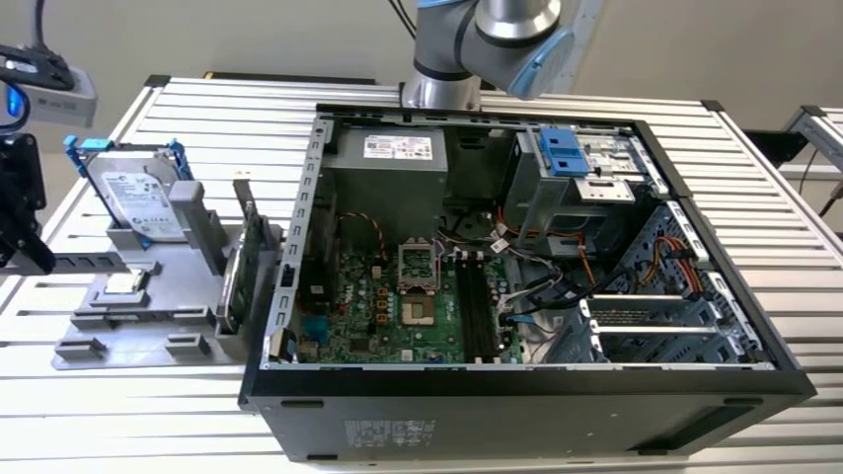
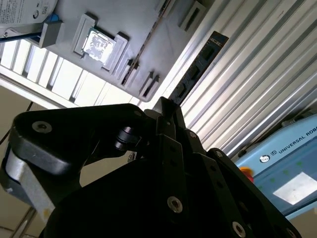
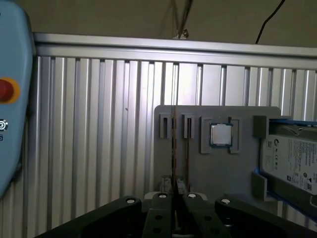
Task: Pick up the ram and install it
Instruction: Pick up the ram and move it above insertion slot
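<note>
As both wrist views show, the gripper (image 2: 166,106) has its fingers pressed together on one end of the ram (image 2: 198,64). We see the ram as a thin dark stick projecting straight out from the fingertips. Its free end shows against the slatted table (image 2: 257,84), just beside the gray fixture (image 2: 148,20). Viewed edge-on in the first wrist view, the ram crosses the fixture next to its narrow slots (image 3: 163,126). A processor (image 3: 220,135) and the hard drive (image 3: 292,158) sit further along the same fixture. In the exterior view, we find the fixture on the table at the exterior view's left of the open computer case (image 1: 527,390). The case's black memory slots (image 1: 477,306) lie beside the processor socket (image 1: 419,286).
</note>
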You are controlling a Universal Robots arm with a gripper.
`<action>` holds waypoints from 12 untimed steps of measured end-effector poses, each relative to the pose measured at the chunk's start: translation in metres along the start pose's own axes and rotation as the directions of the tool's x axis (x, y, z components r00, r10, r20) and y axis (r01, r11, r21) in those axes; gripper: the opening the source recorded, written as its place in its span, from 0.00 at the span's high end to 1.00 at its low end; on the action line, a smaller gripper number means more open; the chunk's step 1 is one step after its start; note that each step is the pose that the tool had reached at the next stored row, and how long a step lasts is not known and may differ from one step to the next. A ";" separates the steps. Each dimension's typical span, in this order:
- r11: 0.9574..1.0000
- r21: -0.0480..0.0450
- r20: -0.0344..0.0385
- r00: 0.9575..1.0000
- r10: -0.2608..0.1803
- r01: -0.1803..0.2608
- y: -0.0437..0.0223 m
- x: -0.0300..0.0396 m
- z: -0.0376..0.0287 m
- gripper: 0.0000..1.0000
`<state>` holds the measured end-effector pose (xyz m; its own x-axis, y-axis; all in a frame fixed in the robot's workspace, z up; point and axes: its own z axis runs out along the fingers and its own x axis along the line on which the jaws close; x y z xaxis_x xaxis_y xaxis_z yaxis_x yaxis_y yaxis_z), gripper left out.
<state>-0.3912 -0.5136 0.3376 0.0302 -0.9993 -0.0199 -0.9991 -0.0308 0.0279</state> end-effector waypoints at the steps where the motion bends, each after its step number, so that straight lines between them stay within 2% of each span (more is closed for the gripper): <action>1: 1.000 0.000 0.000 1.000 0.000 0.000 0.0000 0.0000 -0.0009 1.00; 12: 1.000 0.000 0.000 1.000 0.000 0.000 0.0002 -0.0001 -0.0034 1.00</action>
<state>-0.3913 -0.5135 0.3410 0.0301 -0.9994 -0.0199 -0.9991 -0.0306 0.0282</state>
